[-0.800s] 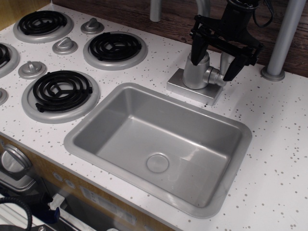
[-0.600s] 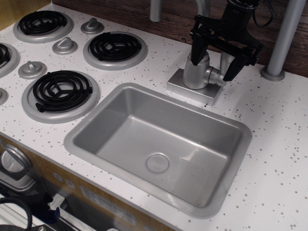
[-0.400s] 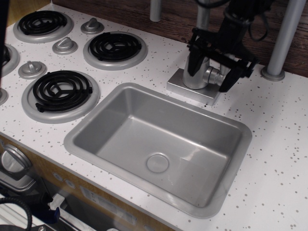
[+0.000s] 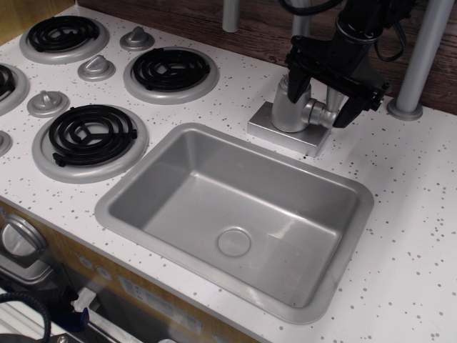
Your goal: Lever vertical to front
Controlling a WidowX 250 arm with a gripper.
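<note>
One view is all you have, and it hides the part you care about most. Your gripper hangs over the tap body, its black fingers spread wide: one finger comes down in front of the upper right of the body, the other hangs to the right of it. Nothing is pinched between them that you can see. The lever is on the right side of the tap body; you can see its short stub and a strip of silver rising behind the gripper's crossbar, but the black frame covers most of it, so you cannot read its tilt with any certainty. Whether the right finger touches it is unclear too. The arm above is cut off by the top edge, as is the spout. The tap stands on a square base just behind the sink, with the burners well to the left on the speckled counter.
</note>
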